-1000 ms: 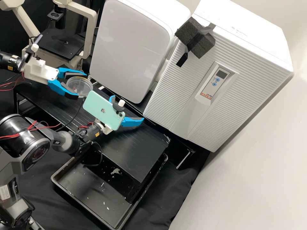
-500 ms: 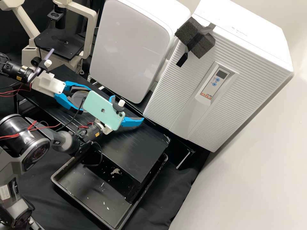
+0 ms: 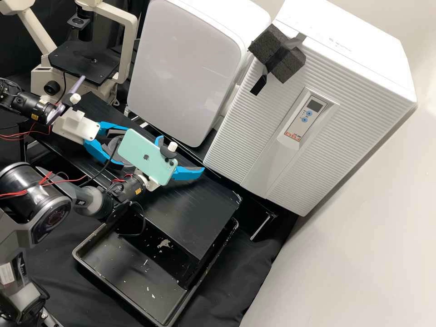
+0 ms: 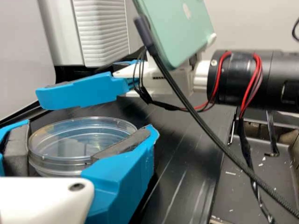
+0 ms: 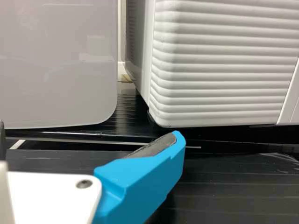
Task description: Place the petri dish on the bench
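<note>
Left wrist view: I have the dish (image 4: pixel 77 161) clasped in my part-spread left gripper (image 4: pixel 86 135), inside the bench's (image 4: pixel 175 156) long edges, gap beneath unclear

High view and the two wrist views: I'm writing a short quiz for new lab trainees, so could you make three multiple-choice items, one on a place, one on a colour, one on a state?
1. Where is the petri dish?
A) On the microscope stage
B) Between the fingers of the left gripper
C) In the black tray

2. What colour is the phone?
A) Mint green
B) Red
C) Black

3. How do the fingers of the right gripper stand?
A) Pressed together
B) Closed on a dish
C) Apart, with nothing between them

1: B, the left wrist view shows a pad on either side of the dish.
2: A, its pale green back shows in the high view.
3: C, the high view shows them spread with a gap.
</note>
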Controlling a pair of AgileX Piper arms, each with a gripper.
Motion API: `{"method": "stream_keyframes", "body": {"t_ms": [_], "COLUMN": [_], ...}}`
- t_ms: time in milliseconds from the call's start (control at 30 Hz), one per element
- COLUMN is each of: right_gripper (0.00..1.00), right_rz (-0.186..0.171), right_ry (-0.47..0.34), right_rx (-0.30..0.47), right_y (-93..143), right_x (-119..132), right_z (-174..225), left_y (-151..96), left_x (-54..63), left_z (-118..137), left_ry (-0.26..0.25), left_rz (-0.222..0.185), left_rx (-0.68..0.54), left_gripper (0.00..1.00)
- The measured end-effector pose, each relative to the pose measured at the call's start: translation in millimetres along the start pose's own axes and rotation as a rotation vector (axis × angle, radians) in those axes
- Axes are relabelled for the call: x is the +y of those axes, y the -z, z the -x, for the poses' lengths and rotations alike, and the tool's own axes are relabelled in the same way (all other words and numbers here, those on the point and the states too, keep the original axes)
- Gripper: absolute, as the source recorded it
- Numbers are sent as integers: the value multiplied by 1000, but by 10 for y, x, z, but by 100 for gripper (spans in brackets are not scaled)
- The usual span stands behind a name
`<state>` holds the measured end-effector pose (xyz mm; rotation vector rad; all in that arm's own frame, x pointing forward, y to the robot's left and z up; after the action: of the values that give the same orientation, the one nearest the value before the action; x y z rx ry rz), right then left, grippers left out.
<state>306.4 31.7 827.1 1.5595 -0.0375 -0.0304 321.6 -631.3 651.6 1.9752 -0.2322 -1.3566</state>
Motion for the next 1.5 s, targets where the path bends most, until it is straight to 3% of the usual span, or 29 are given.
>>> {"method": "stream_keyframes", "body": {"t_ms": [400, 433, 1333, 1500], "right_gripper": [100, 100, 100, 100], "right_rz": [0, 0, 0, 0], "right_ry": [0, 0, 0, 0], "right_rx": [0, 0, 0, 0], "right_y": [0, 0, 0, 0], "right_x": [0, 0, 0, 0], "right_z": [0, 0, 0, 0], "left_y": [62, 64, 75, 37], "left_x": [-69, -63, -76, -95], "left_z": [-100, -102, -59, 242], "left_ry": [-40, -42, -52, -70], "left_rz": [-9, -8, -4, -74], "left_rx": [36, 37, 67, 85], "left_gripper": [0, 100, 100, 100]}}
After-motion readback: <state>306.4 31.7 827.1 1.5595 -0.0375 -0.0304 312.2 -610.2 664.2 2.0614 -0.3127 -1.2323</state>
